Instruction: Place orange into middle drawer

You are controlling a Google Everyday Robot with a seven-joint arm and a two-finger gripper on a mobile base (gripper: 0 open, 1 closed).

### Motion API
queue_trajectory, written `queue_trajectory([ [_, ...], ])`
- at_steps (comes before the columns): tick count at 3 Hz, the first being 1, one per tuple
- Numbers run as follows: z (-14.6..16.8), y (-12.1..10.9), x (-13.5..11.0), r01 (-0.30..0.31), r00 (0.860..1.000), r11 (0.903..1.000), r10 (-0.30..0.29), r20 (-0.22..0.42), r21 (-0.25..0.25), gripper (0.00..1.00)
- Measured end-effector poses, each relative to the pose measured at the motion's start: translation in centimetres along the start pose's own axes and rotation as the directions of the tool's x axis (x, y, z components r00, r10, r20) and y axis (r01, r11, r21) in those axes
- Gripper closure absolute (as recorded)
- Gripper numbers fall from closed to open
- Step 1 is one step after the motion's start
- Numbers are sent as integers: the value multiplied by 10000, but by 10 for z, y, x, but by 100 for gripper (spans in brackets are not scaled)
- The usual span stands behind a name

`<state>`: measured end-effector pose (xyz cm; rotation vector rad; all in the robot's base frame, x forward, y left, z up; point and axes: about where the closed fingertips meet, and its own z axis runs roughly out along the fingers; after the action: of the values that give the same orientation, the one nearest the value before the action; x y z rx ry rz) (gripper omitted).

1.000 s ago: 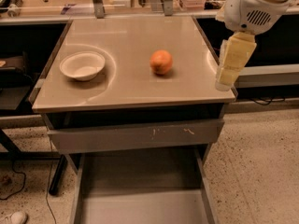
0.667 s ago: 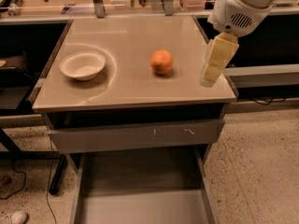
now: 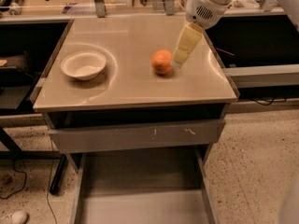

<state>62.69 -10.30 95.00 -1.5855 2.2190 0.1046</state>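
Holding the pincer (image 3: 178, 62) just beside the orange (image 3: 162, 62) on the table (image 3: 131, 85) for a grab, I am eyeing the open middle drawer (image 3: 140, 192) below, though whether the pincer is apart or together I cannot tell.

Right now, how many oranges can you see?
1. The orange sits on the tabletop, right of the white bowl, with the gripper close at its right side. The open middle drawer shows none.

1 camera looks down from high, near the table's (image 3: 133, 85) front, with the gripper (image 3: 179, 61) right of centre.
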Motion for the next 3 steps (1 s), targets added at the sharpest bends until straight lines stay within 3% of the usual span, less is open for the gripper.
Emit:
queue_trajectory([
  [1, 25, -21, -30, 73, 9983, 9991, -49, 583, -421, 0],
  [3, 44, -29, -32, -127, 9975, 9988, 159, 690, -468, 0],
])
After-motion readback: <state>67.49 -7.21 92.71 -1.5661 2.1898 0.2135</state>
